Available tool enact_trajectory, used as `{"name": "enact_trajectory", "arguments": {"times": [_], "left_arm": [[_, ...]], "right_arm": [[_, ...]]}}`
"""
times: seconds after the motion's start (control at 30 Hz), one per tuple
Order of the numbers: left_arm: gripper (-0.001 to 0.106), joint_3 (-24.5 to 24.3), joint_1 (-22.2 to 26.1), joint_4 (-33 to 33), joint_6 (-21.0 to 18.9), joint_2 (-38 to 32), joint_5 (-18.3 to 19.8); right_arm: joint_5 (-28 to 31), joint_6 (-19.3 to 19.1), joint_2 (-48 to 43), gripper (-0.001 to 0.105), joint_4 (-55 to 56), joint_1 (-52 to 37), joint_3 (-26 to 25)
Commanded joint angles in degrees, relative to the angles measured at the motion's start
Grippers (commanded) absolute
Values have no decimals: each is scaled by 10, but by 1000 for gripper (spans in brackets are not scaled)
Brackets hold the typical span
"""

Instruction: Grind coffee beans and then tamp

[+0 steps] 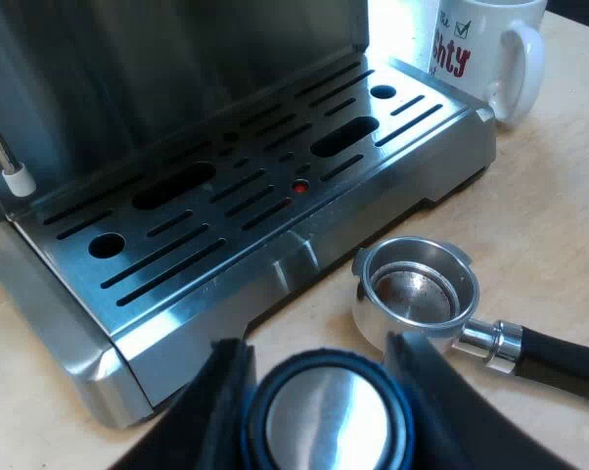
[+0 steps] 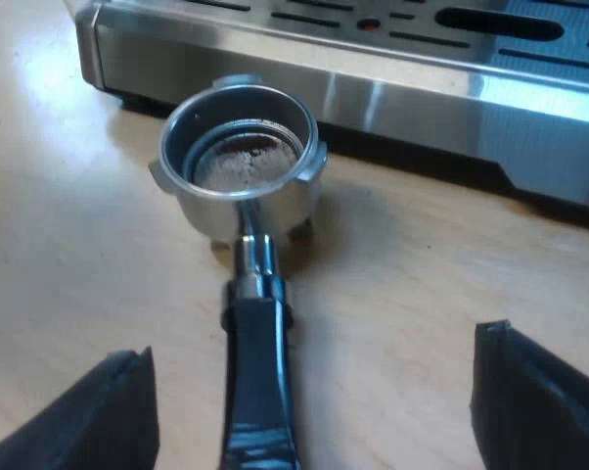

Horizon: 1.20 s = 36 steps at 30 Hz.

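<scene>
1. The left gripper (image 1: 317, 357) is clamped on the tamper (image 1: 324, 421). One black finger presses each side of its blue rim, and its round metal face is turned up toward the camera.
2. Just beyond the tamper, and apart from it, the holder (image 1: 417, 299) lies on the wooden table (image 1: 549, 196). Its cup is close to the front edge of the coffee machine's drip tray (image 1: 246, 196) and its dark handle (image 1: 559, 360) points away from the machine.
3. The right gripper (image 2: 314, 348) is spread wide. Its two fingers stand well apart on either side of the handle and touch nothing.
4. The right wrist view looks straight along the handle into the cup. There is a flat layer of brown ground coffee (image 2: 244, 162) low inside the rim, and the cup's side lugs rest just short of the tray front.
5. From the left wrist view the inside of the cup looks dull and greyish, so the coffee is harder to make out.
6. The left wrist view takes in more of the surroundings:
   - the slotted tray top with a small red dot (image 1: 300, 184) among the slots;
   - the steel back of the coffee machine (image 1: 177, 78);
   - a thin pipe with a white tip (image 1: 18, 180) at one end of the tray;
   - a white mug (image 1: 490, 49) with red lettering, on the table at the tray's far corner.
</scene>
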Motion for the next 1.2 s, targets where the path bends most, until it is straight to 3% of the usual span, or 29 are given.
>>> {"name": "enact_trajectory", "arguments": {"times": [0.03, 0.2, 0.57, 0.83, 1.03, 1.2], "left_arm": [[15, -6, -4, -6, -5, -4, 7], [15, -6, -4, -6, -5, -2, 32], [15, -42, -4, -6, -5, 15, 34], [15, -91, -13, -6, -1, 105, 54], [15, -115, -73, -9, 76, 163, 46], [15, -121, -114, -51, 88, 207, 20]], "right_arm": [[8, -52, -3, 68, -21, -1, 8], [-8, -91, -3, 68, -27, -1, 8], [-27, -91, -3, 68, -48, -1, 8], [-27, -89, -3, 68, -45, -1, 8], [-27, -89, -3, 68, -62, -1, 8], [-27, -89, -3, 68, -70, -1, 8]]}}
